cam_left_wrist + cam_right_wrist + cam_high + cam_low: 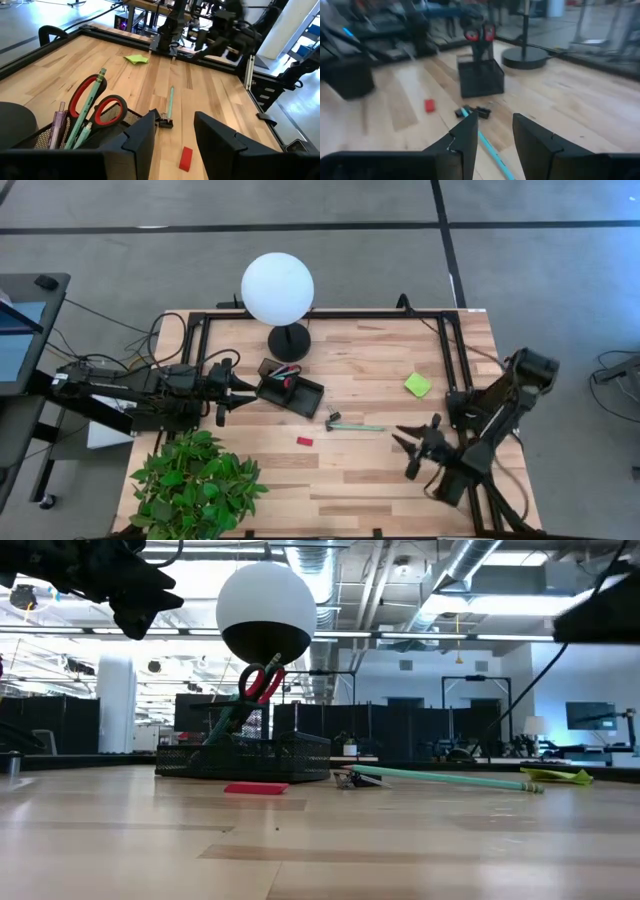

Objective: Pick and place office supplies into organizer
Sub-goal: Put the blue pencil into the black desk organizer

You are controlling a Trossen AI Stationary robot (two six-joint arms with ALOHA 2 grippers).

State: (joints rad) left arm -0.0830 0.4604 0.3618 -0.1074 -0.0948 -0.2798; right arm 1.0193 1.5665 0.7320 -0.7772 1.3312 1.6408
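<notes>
1. High view: left tool (222, 388) hung unclenched and empty just beside the organizer (291, 389); right tool (415, 446) parted, empty, near the light-green pen (356, 427). Sticky-note pad (417, 384) and red block (304, 441) lay apart on the tabletop (380, 480).
2. Low view: scissors (258, 681) stood upright in the organizer; clips (347, 779) touched the pen's end.
3. Left wrist view: purple pen (57, 125) leaned beside scissors.
4. Right wrist view: best squared across the pen's middle, clear of clips.
</notes>
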